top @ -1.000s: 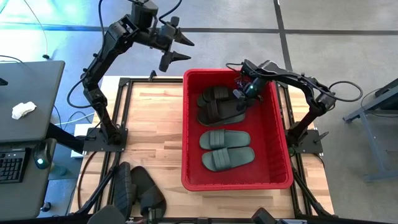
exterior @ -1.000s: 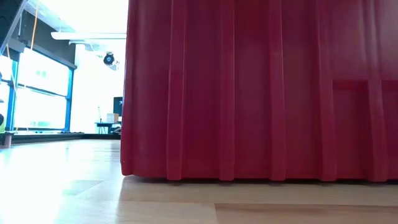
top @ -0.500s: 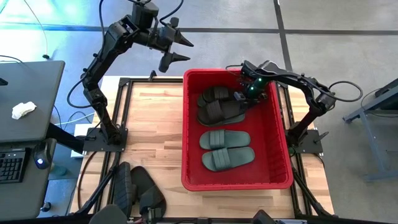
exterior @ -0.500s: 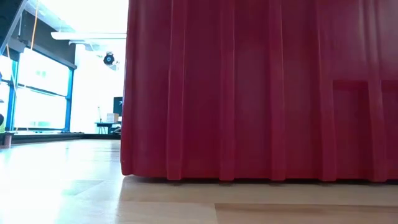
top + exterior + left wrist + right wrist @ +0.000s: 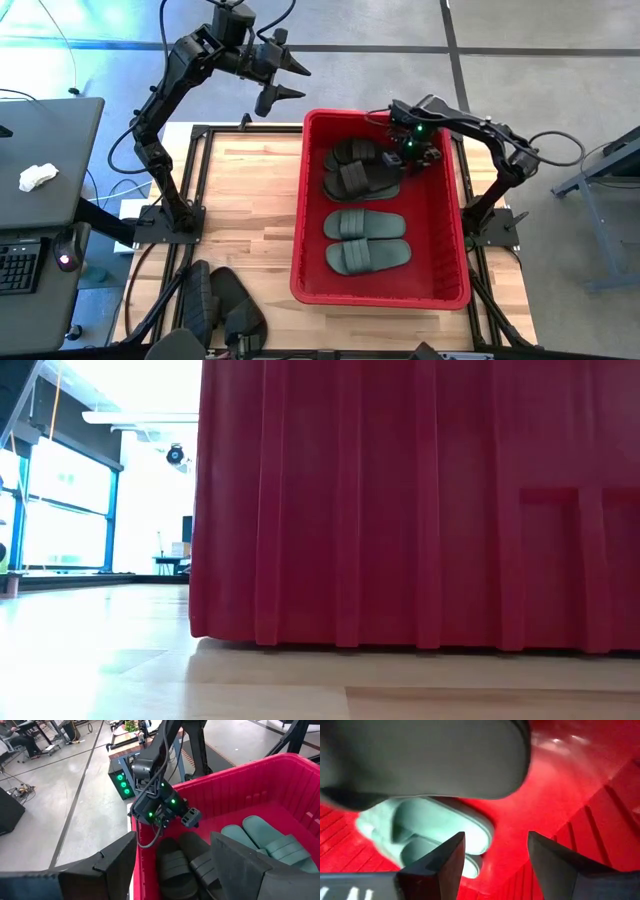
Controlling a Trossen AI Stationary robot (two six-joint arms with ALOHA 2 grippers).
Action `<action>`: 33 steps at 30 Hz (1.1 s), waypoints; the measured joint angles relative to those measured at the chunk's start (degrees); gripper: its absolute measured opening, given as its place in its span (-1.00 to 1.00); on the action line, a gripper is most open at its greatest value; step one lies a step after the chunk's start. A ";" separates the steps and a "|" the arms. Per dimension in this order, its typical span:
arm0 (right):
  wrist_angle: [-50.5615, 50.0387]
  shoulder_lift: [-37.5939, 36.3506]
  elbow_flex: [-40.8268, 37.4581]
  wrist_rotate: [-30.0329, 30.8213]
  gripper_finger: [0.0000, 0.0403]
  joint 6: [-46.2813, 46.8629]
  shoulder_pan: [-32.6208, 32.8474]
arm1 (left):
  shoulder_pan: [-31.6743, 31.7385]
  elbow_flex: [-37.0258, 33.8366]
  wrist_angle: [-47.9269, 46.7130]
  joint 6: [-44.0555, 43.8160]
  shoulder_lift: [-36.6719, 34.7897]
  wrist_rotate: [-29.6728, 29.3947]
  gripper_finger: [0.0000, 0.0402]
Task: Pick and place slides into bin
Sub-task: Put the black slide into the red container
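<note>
The red bin (image 5: 445, 230) stands on the right half of the table, and its wall fills the low view (image 5: 400, 510). Two black slides (image 5: 360, 170) lie in its far part and two green slides (image 5: 365, 240) in its middle. My right gripper (image 5: 395, 153) is open and empty inside the bin's far right corner, just right of the black slides. Its wrist view (image 5: 495, 850) shows a black slide (image 5: 420, 755) close ahead and the green slides (image 5: 425, 835) beyond. My left gripper (image 5: 290, 82) is open and empty, raised beyond the table's far edge. Its wrist view (image 5: 175, 870) looks down into the bin.
Two more dark slides (image 5: 220, 305) lie at the table's near left corner. Bare wood (image 5: 240, 200) lies left of the bin. A grey desk with a crumpled white cloth (image 5: 38, 177) stands beyond the table's left edge.
My right gripper has shifted a little toward the table's right edge, still beside the black slides. The bin has turned a little on the table, its far end going toward the right edge, and the slides inside have gone with it.
</note>
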 joint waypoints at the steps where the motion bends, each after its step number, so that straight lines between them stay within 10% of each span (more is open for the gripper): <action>1: -0.58 -0.02 0.85 -0.53 0.01 -0.67 0.17 | 0.00 0.00 -0.02 0.00 0.00 -0.01 0.17; 14: 7.72 -0.09 13.65 9.60 -0.14 -25.30 12.96 | -3.44 0.00 -1.67 3.76 0.00 -4.62 0.17; 23: 17.09 -0.11 8.18 3.77 -0.51 -17.98 15.41 | -4.83 -0.01 -9.17 6.25 0.00 -15.96 0.17; 33: 25.77 -0.17 -0.42 -14.09 -0.36 -9.73 11.97 | -4.81 -0.02 -11.15 6.23 0.00 -16.49 0.17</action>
